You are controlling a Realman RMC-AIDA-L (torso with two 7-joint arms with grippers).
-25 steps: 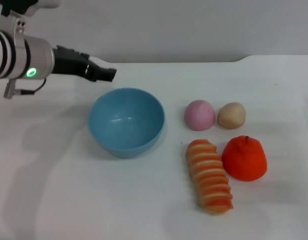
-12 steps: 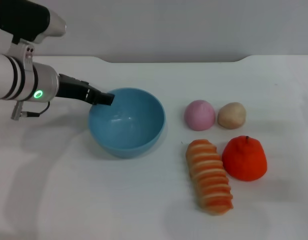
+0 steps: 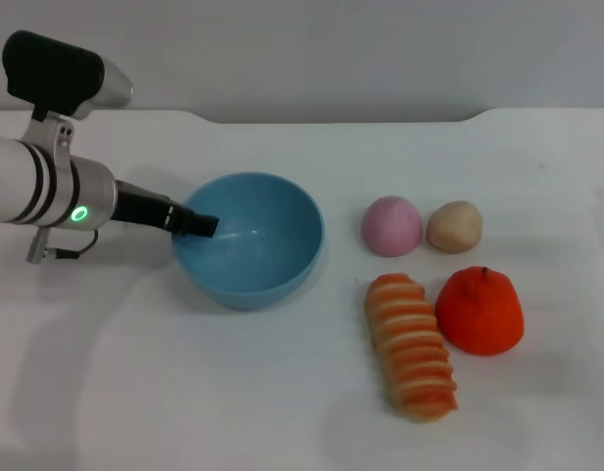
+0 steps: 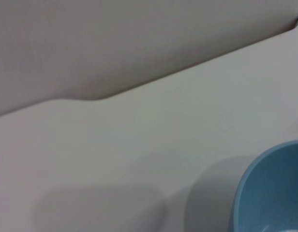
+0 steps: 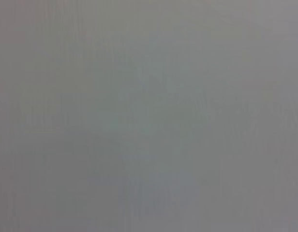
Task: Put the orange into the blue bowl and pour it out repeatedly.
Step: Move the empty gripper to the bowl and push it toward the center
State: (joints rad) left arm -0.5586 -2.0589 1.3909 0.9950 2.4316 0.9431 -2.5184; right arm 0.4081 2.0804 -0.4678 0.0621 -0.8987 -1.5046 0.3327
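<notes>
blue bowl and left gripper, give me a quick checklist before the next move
1. Left gripper at the blue bowl, by its left rim: ok.
2. Grip on the rim: cannot tell; the fingers' state is not visible.
3. Bowl upright on the table: ok.
4. The orange in the bowl: not ok; it sits on the table right of the striped bread piece.
5. Pink ball and tan ball apart from the bowl: ok.
6. Right gripper position: cannot tell; it is out of view.
</notes>
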